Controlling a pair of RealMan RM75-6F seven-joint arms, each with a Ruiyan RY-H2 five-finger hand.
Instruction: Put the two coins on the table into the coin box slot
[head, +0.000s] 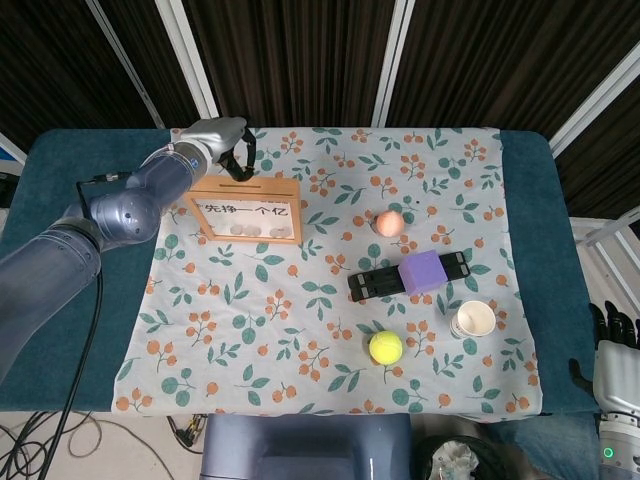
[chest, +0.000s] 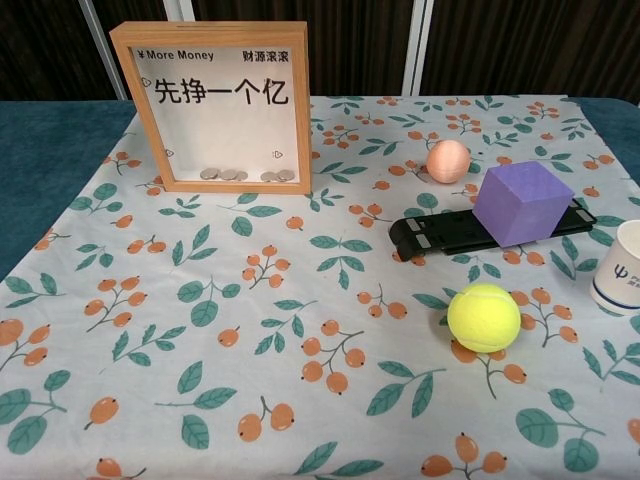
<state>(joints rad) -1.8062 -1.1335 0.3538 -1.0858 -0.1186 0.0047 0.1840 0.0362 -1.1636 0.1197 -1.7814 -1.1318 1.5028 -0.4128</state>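
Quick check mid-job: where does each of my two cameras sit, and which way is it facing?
Head view: high above the near edge, looking steeply down on the whole table; shows the left arm, left hand behind the coin box, and the right hand at the lower right corner.
Chest view: raised above the near edge, looking slantwise down across the floral cloth; no arm or hand shows.
Shared: coin box, purple cube, tennis ball, paper cup.
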